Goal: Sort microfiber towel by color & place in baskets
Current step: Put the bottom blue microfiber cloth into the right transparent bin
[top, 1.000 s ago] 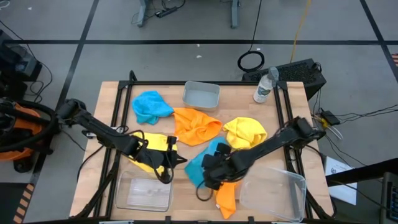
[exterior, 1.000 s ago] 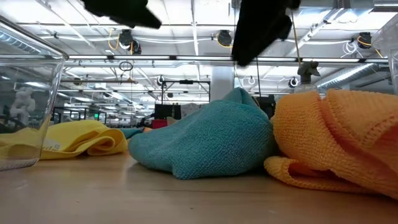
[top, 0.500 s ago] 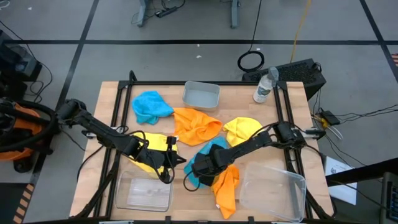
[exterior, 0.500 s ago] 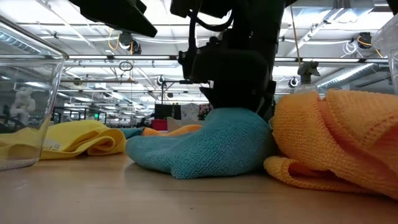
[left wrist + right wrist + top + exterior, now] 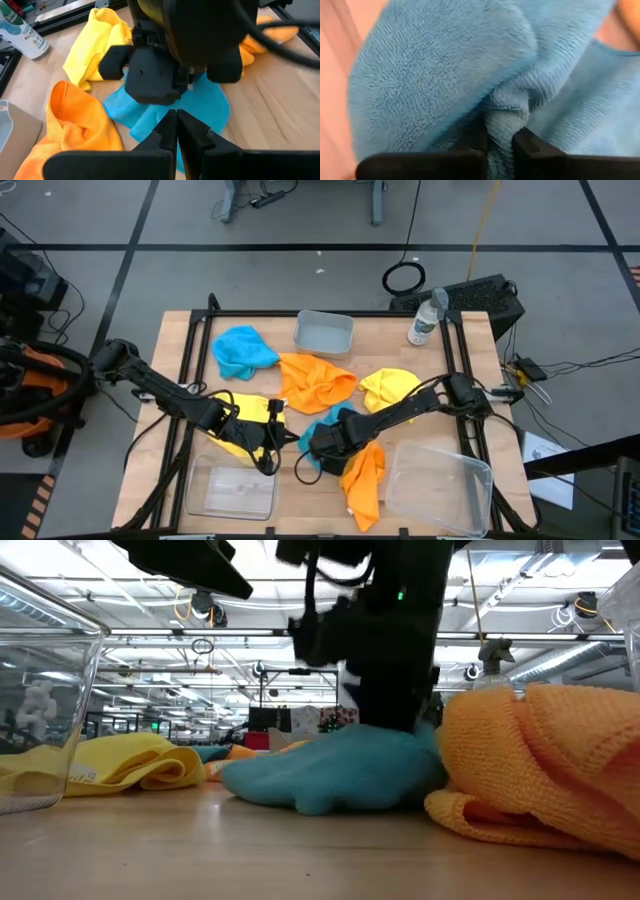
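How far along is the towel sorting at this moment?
Done: nothing; the small greyish bin and both clear bins look empty. In hand: the right gripper has pinched a fold of the blue microfiber towel at mid-table. Left: all six towels; the left gripper waits shut over a yellow towel.

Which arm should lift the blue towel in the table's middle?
Right. The right claw is already pinched on a fold of that blue towel. The left claw is shut beside it, above the yellow towel, holding nothing.
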Action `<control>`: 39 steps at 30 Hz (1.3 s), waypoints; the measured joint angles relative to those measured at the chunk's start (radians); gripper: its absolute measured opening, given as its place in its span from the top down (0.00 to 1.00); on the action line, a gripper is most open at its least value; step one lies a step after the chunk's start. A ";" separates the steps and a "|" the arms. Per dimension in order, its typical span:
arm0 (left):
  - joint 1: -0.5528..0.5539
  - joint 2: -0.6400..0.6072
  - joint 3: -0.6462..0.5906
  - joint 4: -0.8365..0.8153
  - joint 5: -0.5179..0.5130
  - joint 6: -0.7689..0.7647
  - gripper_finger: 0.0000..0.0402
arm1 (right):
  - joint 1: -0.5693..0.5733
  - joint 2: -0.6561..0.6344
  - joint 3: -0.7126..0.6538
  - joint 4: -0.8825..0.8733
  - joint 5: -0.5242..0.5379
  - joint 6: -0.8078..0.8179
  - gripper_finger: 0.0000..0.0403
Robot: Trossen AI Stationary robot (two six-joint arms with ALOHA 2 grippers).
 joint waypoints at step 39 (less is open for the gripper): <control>0.012 0.353 0.000 1.195 0.031 0.377 0.04 | 0.361 -0.383 0.005 -0.186 0.564 -0.068 0.97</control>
